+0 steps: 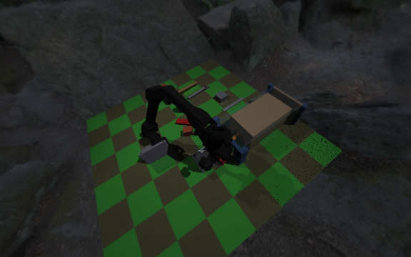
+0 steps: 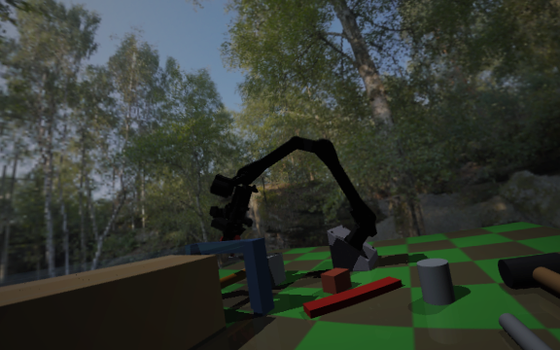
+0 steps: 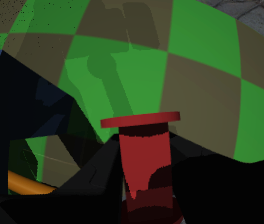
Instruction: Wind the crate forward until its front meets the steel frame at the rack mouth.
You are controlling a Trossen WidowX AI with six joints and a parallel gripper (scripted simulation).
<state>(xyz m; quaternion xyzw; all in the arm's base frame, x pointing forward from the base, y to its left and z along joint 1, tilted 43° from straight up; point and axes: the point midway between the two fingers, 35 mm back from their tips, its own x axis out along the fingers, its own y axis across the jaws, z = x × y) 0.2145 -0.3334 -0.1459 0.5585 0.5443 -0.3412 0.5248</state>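
The tan crate sits flat inside the clear-panelled cubby. A gap shows between its front and the blue steel frame at the mouth. An orange strap runs through the mouth. The grey winch stands outside the frame, partly hidden by the arm in the top view. My gripper is shut on the upright red grip of the winch handle, beside the frame. The handle's key and the winch hole are hidden.
A red-brown block and a red bar lie near the winch. A grey cylinder, a mallet and grey rods are farther off. A grey block lies beside the cubby.
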